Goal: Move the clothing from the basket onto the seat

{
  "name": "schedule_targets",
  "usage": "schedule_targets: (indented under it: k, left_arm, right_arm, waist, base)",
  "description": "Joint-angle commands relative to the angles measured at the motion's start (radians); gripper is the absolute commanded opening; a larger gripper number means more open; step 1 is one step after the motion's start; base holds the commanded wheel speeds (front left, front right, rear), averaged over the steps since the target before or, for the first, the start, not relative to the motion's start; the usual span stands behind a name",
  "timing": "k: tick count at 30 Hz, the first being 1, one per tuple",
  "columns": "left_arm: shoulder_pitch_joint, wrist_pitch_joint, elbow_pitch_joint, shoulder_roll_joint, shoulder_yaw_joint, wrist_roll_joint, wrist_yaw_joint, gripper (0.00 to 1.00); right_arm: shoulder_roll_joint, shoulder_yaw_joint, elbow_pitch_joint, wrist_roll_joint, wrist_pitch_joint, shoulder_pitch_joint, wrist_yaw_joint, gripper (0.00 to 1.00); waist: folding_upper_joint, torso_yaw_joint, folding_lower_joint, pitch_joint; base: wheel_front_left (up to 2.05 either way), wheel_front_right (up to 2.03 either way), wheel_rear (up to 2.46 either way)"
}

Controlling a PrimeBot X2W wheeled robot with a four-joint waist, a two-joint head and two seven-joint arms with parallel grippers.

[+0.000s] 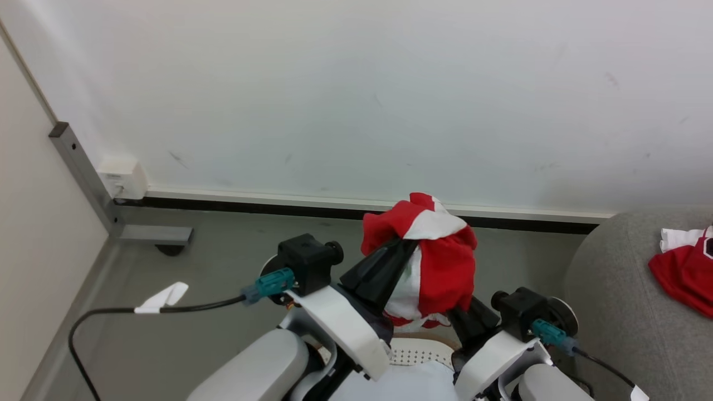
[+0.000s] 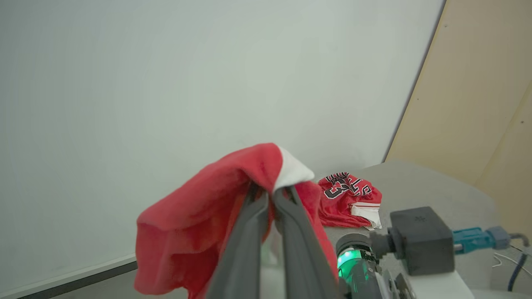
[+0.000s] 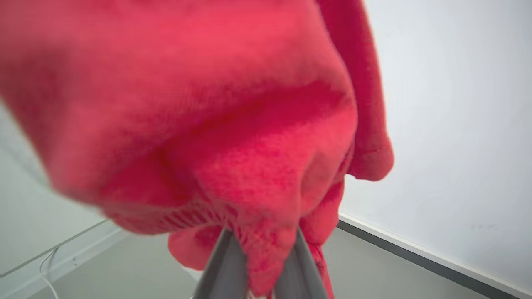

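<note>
A red garment with white panels (image 1: 440, 262) hangs in the air above the basket, bunched over both grippers. My left gripper (image 1: 404, 248) is shut on its top fold, and the left wrist view shows the dark fingers (image 2: 249, 224) pinched together on red and white cloth (image 2: 195, 232). My right gripper (image 1: 465, 309) grips the lower right part; red cloth (image 3: 232, 124) is bunched between its fingers (image 3: 222, 270). The cream basket (image 1: 415, 352) with a tan rim sits just below, mostly hidden by my arms. A second red garment with block letters (image 2: 349, 197) lies on the grey seat (image 1: 613, 312).
A white wall with a dark baseboard (image 1: 312, 207) runs close behind the basket. A grey metal post (image 1: 83, 172) and a white socket box (image 1: 123, 178) stand at the left. A black cable with a white tag (image 1: 164, 297) trails over the grey floor.
</note>
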Motion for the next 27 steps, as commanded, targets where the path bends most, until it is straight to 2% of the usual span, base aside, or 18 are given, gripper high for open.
schedule_targets:
  k: [1,9,10,11,12,13,19,27]
  left_arm:
    - [0.011,-0.005,0.007,0.013,0.005,0.004,0.003,0.00]
    - [0.035,-0.015,0.013,0.052,-0.007,0.028,0.006,0.00]
    - [0.039,-0.015,0.011,0.051,-0.012,0.027,0.004,0.17]
    - [0.042,-0.016,0.008,0.048,-0.017,0.027,0.001,0.45]
    - [0.043,-0.020,0.005,0.046,-0.022,0.029,-0.001,0.95]
    - [0.044,-0.021,0.002,0.044,-0.028,0.033,-0.006,1.00]
    - [0.052,-0.028,-0.013,0.048,-0.058,0.052,-0.013,1.00]
    - [0.042,-0.047,-0.014,0.066,-0.072,0.094,-0.002,1.00]
  right_arm:
    - [-0.001,-0.017,-0.016,0.003,-0.004,0.008,-0.002,0.00]
    - [-0.001,-0.141,-0.109,-0.033,-0.004,0.035,-0.002,0.00]
    - [-0.001,-0.154,-0.118,-0.040,-0.004,0.039,-0.002,0.00]
    - [-0.001,-0.167,-0.128,-0.046,-0.004,0.042,-0.002,0.00]
    - [-0.002,-0.183,-0.138,-0.056,-0.004,0.045,-0.002,0.00]
    - [-0.003,-0.198,-0.149,-0.065,-0.004,0.048,-0.002,0.00]
    - [-0.019,-0.304,-0.226,-0.109,-0.004,0.056,-0.002,0.00]
    - [-0.034,-0.425,-0.350,-0.176,0.018,0.091,-0.002,0.00]
  waist:
    - [-0.0001,-0.009,-0.0001,0.005]
    - [-0.0001,-0.075,-0.0001,0.024]
    - [-0.0001,-0.086,-0.0001,0.026]
    - [-0.0001,-0.095,-0.0001,0.027]
    - [-0.0001,-0.107,-0.0001,0.029]
    - [-0.0001,-0.118,-0.0001,0.032]
    - [-0.0001,-0.210,-0.0001,0.065]
    - [-0.0001,-0.362,-0.0001,0.114]
  base:
    - [0.00,0.00,0.00]
    - [0.00,0.00,0.00]
    - [0.00,0.00,0.00]
    - [0.00,0.00,0.00]
    - [0.00,0.00,0.00]
    - [0.00,0.00,0.00]
    - [0.00,0.00,0.00]
    - [0.00,0.00,0.00]
